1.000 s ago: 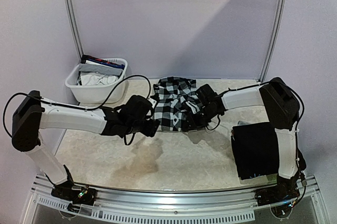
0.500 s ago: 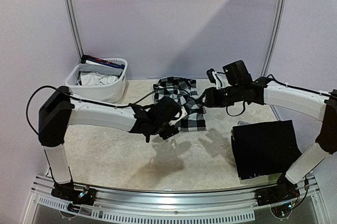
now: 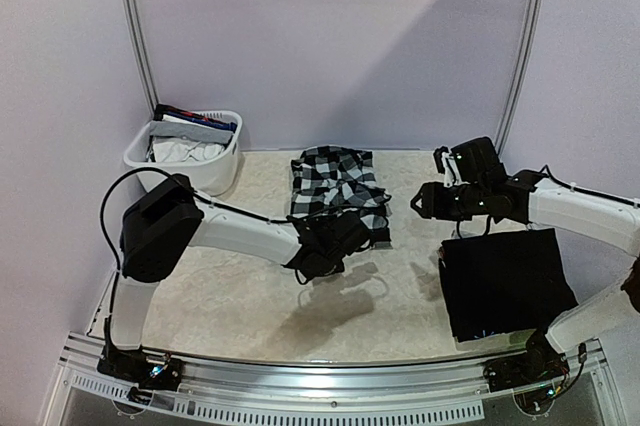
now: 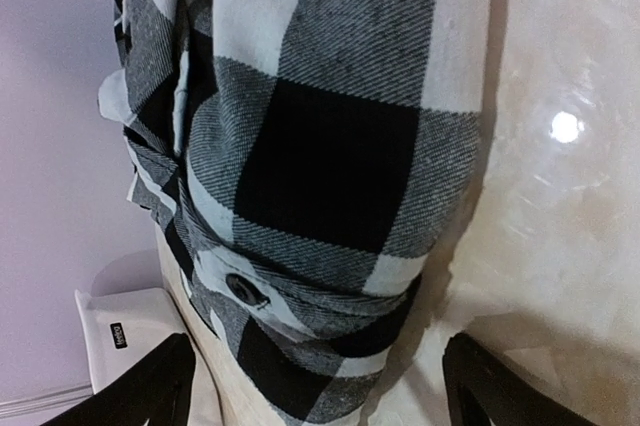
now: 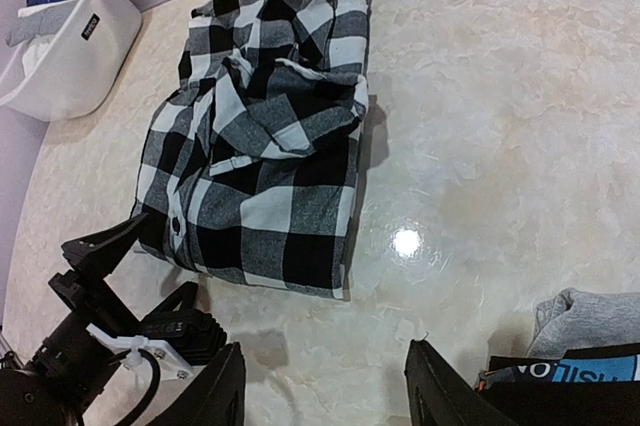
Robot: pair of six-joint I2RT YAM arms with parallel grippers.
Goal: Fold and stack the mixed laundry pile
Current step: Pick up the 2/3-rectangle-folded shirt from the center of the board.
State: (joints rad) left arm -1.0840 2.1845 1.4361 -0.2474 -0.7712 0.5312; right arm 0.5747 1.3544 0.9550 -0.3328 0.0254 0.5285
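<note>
Both sets of fingers are spread and empty: left gripper (image 4: 320, 391) at the near edge of the shirt (image 5: 270, 146), right gripper (image 5: 325, 386) near its right side. Shirt lies folded on the table (image 5: 480, 96), between basket (image 3: 185, 151) and black stack (image 3: 505, 281). Probable step: transfer to stack. Pinch all layers at both near corners and lift level. Basket label (image 5: 90, 26) is unreadable; the white letters on the blue band (image 5: 565, 368) are cut off.
</note>
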